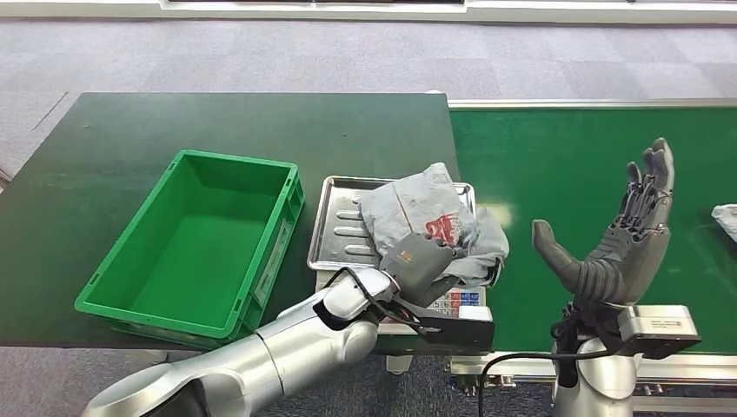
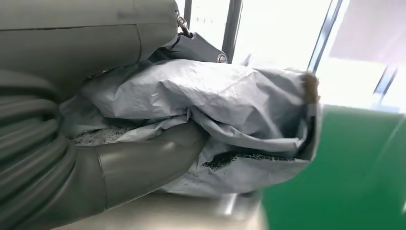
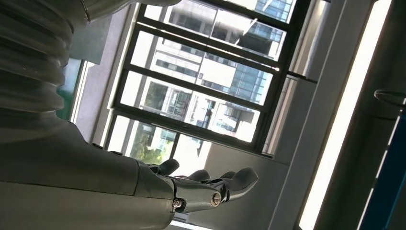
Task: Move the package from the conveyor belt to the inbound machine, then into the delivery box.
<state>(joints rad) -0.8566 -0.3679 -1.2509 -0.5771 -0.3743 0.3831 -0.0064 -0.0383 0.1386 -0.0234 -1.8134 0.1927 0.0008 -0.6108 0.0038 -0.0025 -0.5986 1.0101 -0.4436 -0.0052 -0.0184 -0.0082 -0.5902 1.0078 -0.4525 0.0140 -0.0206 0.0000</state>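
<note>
A grey package [image 1: 430, 217] lies crumpled on the steel tray [image 1: 335, 234] of the inbound machine [image 1: 452, 304], between a green box [image 1: 195, 243] and the green conveyor belt [image 1: 565, 165]. The left hand [image 1: 417, 261] rests on the package's near side; in the left wrist view its thick grey thumb [image 2: 143, 163] presses up against the wrinkled plastic of the package [image 2: 215, 100], with the rest of the hand above it, so the fingers appear to be closing round the bag, though how firmly they hold it is hard to tell. Red print shows on the package just beside the hand.

The right hand [image 1: 621, 234] is raised over the conveyor belt, palm turned toward the package, fingers [image 1: 652, 174] spread wide and pointing up, holding nothing. In the right wrist view the same hand [image 3: 201, 184] shows extended fingers against tall windows [image 3: 201, 91].

The green box stands on the dark green tabletop [image 1: 130, 148], just beside the tray, with nothing visible inside. A second pale package [image 1: 726, 221] lies on the belt at the far right edge, well apart from the right hand. A keypad on the machine's front sits below the tray, partly hidden by the left wrist.
</note>
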